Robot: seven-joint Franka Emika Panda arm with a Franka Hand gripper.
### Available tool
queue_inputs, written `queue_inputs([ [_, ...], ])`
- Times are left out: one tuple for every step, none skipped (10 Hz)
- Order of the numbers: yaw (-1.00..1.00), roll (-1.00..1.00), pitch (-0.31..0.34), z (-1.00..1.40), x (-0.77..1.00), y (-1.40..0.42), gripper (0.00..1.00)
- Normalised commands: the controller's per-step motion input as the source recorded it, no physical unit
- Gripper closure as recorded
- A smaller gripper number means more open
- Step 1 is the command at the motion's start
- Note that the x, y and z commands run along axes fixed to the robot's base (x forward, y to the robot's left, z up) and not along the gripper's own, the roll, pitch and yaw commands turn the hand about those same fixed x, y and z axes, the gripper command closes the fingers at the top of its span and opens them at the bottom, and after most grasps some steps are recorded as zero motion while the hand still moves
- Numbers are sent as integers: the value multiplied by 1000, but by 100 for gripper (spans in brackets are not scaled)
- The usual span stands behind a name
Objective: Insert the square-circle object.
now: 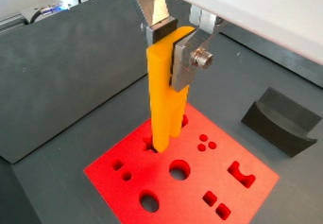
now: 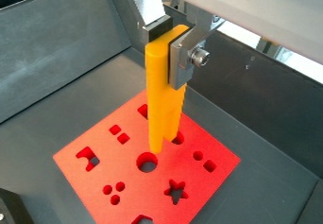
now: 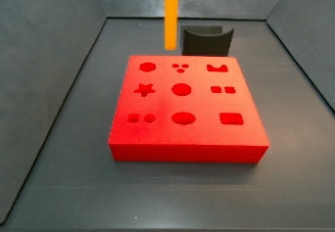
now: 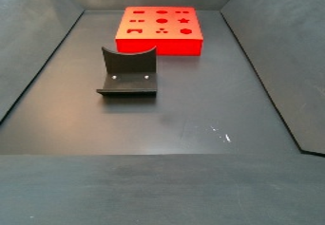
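My gripper point(image 1: 171, 48) is shut on the upper end of the square-circle object point(image 1: 167, 95), a long orange-yellow bar that hangs upright. Both wrist views show the silver fingers point(image 2: 187, 53) clamping it point(image 2: 161, 95). The bar's lower end is over the red block with shaped holes point(image 1: 127, 163), well above its top face point(image 2: 212, 169). In a side view the bar point(image 3: 171, 16) comes down from above to the block's far edge point(image 3: 197, 128); the gripper itself is out of that view. In a side view the block point(image 4: 159, 45) lies far off.
The dark fixture point(image 3: 207, 40) stands on the floor just behind the red block, and it also shows in a wrist view point(image 1: 284, 119) and a side view point(image 4: 127, 72). Dark sloping walls point(image 3: 53, 99) enclose the grey floor on all sides.
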Motion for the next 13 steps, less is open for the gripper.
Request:
queue_inputs([
  [-223, -66, -30, -186, 11, 0, 100],
  [-617, -137, -21, -269, 74, -37, 100],
  [-906, -89, 0, -197, 9, -109, 100],
  [-1000, -69, 0, -243, 0, -57, 100],
  [-997, -100, -3, -209, 0, -34, 100],
  [-1000, -27, 0, -200, 0, -83, 100],
  [-1000, -4, 0, -246, 0, -86, 100],
  [-1000, -17, 0, -266, 0, -51, 100],
  [-1000, -60, 0, -271, 0, 0, 100],
  [-1000, -67, 0, -254, 0, -6, 100],
  [-1000, -89, 0, -209, 0, -23, 100],
  [-1000, -96, -19, -191, 0, -31, 100],
  [-1000, -76, -14, -154, 0, -57, 100],
])
